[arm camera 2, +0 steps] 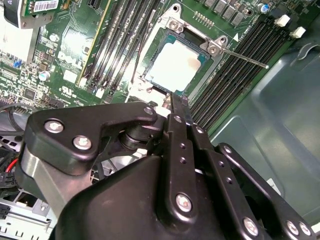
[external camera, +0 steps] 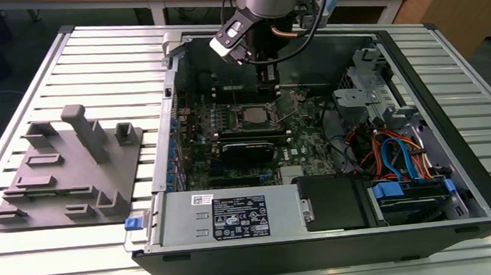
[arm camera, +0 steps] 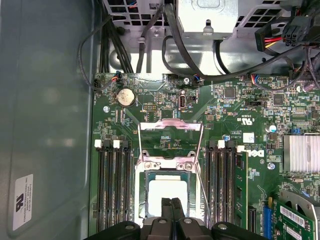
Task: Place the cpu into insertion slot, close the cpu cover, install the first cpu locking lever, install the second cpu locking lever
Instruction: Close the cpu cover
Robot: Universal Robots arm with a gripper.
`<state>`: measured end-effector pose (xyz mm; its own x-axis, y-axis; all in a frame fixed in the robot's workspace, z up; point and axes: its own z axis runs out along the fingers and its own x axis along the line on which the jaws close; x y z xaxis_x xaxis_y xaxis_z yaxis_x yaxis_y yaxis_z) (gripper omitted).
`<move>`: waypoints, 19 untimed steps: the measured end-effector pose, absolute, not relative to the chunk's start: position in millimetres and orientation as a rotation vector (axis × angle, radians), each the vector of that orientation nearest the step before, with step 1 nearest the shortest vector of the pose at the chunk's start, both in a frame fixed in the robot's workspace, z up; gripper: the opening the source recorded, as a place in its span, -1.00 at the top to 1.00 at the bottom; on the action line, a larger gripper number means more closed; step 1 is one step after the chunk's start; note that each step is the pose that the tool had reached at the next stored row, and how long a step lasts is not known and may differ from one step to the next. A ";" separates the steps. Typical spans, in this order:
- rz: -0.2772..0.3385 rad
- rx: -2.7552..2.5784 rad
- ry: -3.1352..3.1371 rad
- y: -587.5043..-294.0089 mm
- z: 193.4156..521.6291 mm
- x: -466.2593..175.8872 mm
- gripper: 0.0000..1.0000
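With nothing between them, the jaws of the gripper are pressed together and held just over one edge of the insertion slot, probably so that the narrow tips can push rather than grasp. The cpu is seated flat within the slot, silver top upward. On the slot's side away from the jaws, the cpu cover is swung up on its hinge, which keeps the chip exposed. A thin locking lever is seen unlatched beside the slot.

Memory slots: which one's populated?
The outermost slot of the bank beside the finned heatsink: a green module sits in it; the rest are empty.
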<state>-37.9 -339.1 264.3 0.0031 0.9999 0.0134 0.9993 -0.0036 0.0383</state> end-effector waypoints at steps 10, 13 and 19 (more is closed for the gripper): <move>0.057 2.212 2.205 -339.1 264.2 -36.7 0.80; 0.057 2.212 2.205 -339.1 264.2 -35.6 0.80; 0.057 2.212 2.205 -339.1 264.2 -32.4 0.80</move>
